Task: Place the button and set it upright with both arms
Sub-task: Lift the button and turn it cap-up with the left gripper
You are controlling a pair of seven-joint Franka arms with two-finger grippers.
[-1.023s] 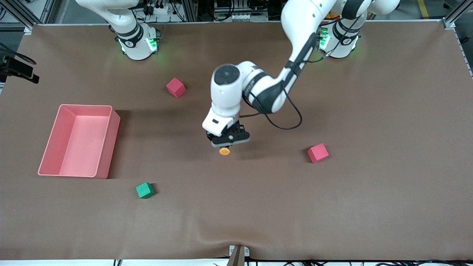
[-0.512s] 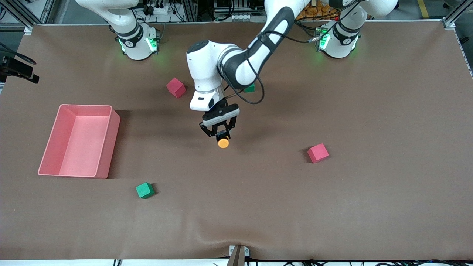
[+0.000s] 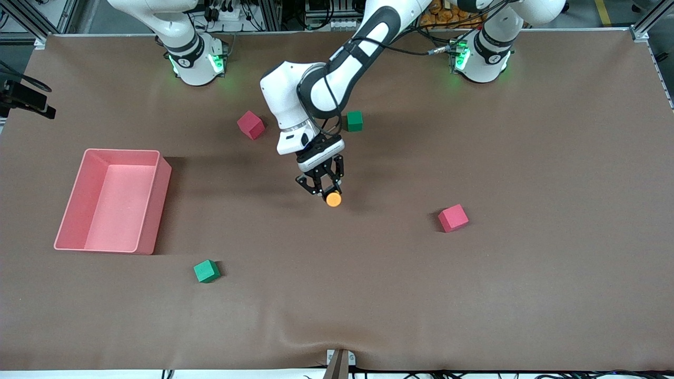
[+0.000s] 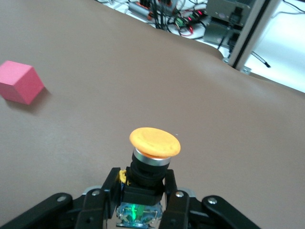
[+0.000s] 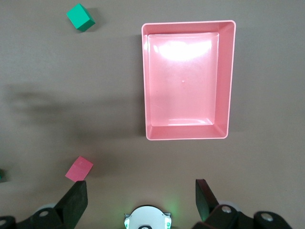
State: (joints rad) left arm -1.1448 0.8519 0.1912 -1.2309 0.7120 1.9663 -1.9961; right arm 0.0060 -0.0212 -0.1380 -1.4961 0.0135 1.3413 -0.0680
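Two arms in frame, only one working. Going across the front view from the right arm's end of the table: pink tray (image 3: 152,205) sits open side up near that end, nothing visible inside it. Green cube (image 3: 206,271) lies nearer the front camera than the tray, just off its corner. Red cube (image 3: 250,125) sits closer to the arm bases, near the right arm's base. Right arm waits raised over its own base area; right gripper (image 5: 143,200) looks straight down with its fingers (image 5: 76,200) spread wide and nothing between them, tray and two cubes below it in the right wrist view.

Mid-table: left arm reaches in from its base and bends down; left gripper (image 3: 322,185) hangs over bare cloth near the table centre, jaws clenched on the button (image 3: 333,199). In the left wrist view the fingertips (image 4: 107,188) pinch the black body of the button (image 4: 153,152), orange cap pointing away from the gripper, bluish base with a green glow between the fingers. The button is held clear of the table.

Second green cube (image 3: 354,120) sits beside the left arm's forearm. Second red cube (image 3: 453,218) lies toward the left arm's end, well apart from the button.
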